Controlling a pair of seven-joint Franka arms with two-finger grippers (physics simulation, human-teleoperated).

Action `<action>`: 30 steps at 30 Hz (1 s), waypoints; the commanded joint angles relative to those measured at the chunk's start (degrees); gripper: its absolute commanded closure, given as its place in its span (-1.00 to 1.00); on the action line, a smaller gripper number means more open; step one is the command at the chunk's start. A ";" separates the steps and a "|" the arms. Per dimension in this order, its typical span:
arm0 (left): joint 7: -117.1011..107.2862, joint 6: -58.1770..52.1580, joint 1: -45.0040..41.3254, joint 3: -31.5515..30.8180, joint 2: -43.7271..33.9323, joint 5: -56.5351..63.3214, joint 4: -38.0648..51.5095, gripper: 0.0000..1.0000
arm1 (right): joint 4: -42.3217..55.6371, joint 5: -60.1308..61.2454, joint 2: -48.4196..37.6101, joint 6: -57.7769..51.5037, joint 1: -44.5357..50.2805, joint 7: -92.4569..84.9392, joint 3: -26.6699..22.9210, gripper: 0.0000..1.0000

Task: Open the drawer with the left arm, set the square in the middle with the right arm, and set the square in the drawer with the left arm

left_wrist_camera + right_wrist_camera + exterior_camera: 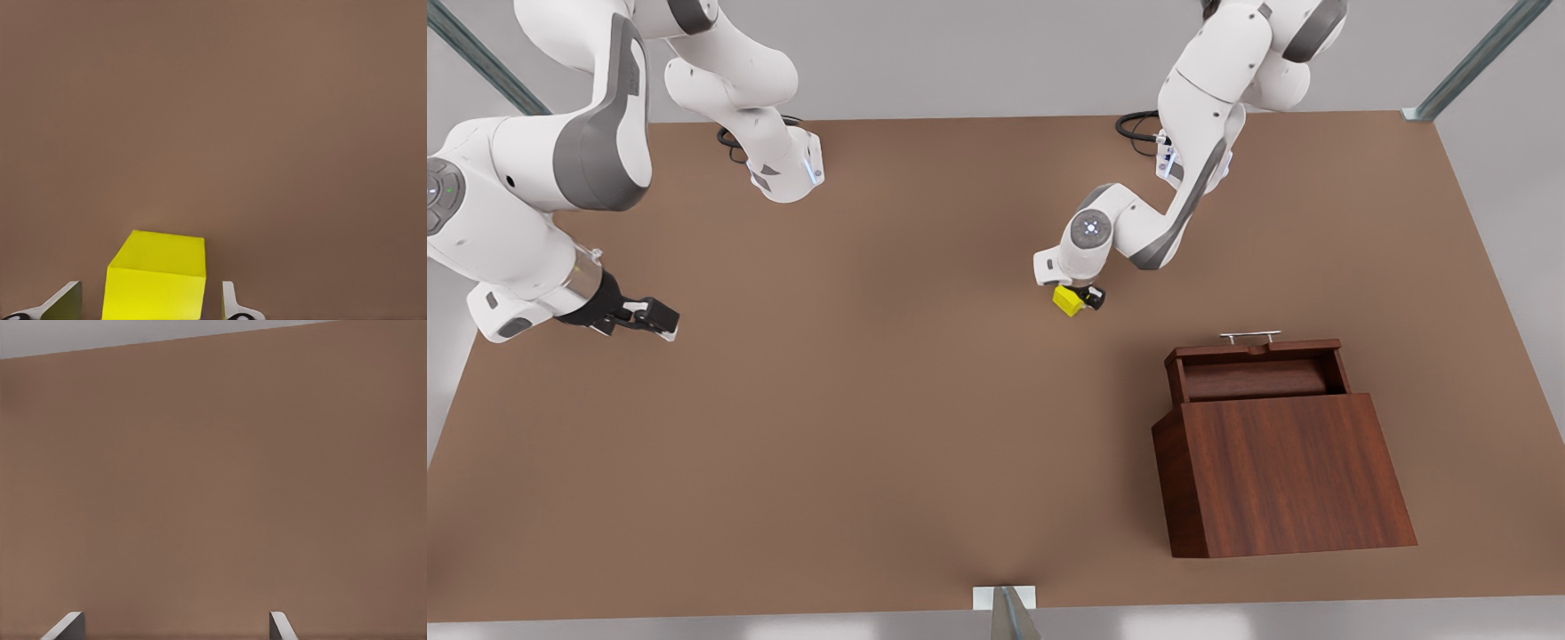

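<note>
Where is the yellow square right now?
Mid-table in the front view, the yellow square sits between the left pincer's fingers, up-left of the open drawer.

Yellow square (1066, 300); reddish-brown wood-grain drawer (1258, 369); brown tabletop (871, 400).

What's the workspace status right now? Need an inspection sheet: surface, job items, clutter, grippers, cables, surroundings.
Surface: plain brown tabletop, unmarked.
Drawer: drawer pulled open, tray looks empty, silver handle facing the arms.
Square: yellow square near table middle, between the left gripper's fingers.
Clutter: nothing seen.
Left gripper: left gripper at the square, fingers on either side, small gaps showing.
Right gripper: right gripper waits open over the front view's left.
Cables: black cables at the arm bases.
Surroundings: grey floor, metal frame struts.
</note>
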 commanded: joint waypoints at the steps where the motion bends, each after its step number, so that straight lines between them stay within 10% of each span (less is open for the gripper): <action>1: 0.00 0.00 0.00 0.00 0.18 0.83 0.00 -1.00 | -0.01 0.00 -0.01 0.00 0.05 0.00 0.00 -1.00; 14: 0.00 2.46 -0.26 0.17 3.87 1.80 0.00 -1.00 | -0.28 0.00 -0.01 -0.18 -0.12 -0.18 0.00 -1.00; 19: 0.00 2.37 -0.62 1.05 4.58 1.97 0.00 -0.46 | -0.28 0.00 -0.01 -0.18 -0.03 -0.18 0.00 -1.00; 30: -0.53 1.23 -0.70 1.67 3.44 1.71 0.44 -0.44 | -0.37 0.00 -0.18 -0.44 -0.21 -0.18 0.00 -1.00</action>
